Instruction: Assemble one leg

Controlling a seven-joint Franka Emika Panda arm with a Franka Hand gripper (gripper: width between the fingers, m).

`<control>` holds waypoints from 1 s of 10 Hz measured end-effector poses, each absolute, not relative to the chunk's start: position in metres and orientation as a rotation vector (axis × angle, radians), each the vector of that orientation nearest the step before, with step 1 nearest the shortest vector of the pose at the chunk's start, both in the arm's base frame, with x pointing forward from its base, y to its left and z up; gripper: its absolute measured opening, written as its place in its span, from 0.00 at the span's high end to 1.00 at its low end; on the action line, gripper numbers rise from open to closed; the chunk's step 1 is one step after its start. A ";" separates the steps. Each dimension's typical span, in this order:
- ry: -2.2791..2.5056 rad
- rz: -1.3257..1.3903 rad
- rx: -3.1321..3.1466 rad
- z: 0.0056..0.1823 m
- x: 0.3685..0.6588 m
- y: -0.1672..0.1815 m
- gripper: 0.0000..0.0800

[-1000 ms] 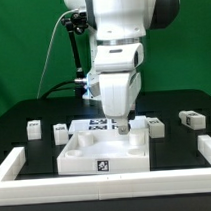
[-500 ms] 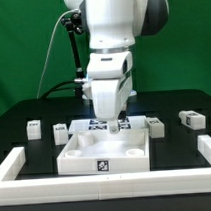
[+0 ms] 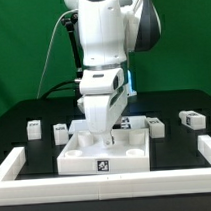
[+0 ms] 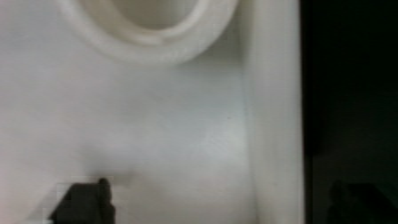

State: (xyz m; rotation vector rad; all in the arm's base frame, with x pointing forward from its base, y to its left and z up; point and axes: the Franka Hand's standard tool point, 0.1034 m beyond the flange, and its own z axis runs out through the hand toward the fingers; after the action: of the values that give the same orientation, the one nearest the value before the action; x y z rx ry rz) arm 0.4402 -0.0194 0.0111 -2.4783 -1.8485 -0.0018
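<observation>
Fingers (image 4: 80, 200) are spread wide and hold nothing. In the wrist view one tip sits over the white tray part (image 4: 160, 130) and the other over the dark tabletop (image 4: 356, 100), so the tray's edge runs between them. Can't tell if either tip touches. A round recess (image 4: 151, 25) in the tray lies ahead of the tips.

In the exterior view the arm (image 3: 101, 54) hangs low over the tray's back half.

All legs lie loose on the tabletop, apart from the fingers. Leg (image 3: 61, 129) and second leg (image 3: 35, 128) are on the exterior view's left of the tray. Third leg (image 3: 155, 127) and fourth leg (image 3: 191, 118) are on its right. The fourth lies flat, long axis across the view. The others' axes are too small to tell.
</observation>
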 end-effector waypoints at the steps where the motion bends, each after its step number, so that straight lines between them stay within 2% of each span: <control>1: -1.848 -0.001 -2.478 0.011 0.440 -0.019 0.37; 3: -1.848 0.000 -2.478 0.011 0.440 -0.019 0.74; 4: -1.848 0.000 -2.478 0.010 0.440 -0.019 0.74; 5: -1.849 -0.007 -2.481 0.011 0.441 -0.019 0.92; 10: -1.850 -0.009 -2.482 0.011 0.442 -0.020 0.92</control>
State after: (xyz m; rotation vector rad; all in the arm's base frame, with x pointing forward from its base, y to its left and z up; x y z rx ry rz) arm 0.4416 -0.0196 0.0112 -2.4823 -1.8497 -0.0093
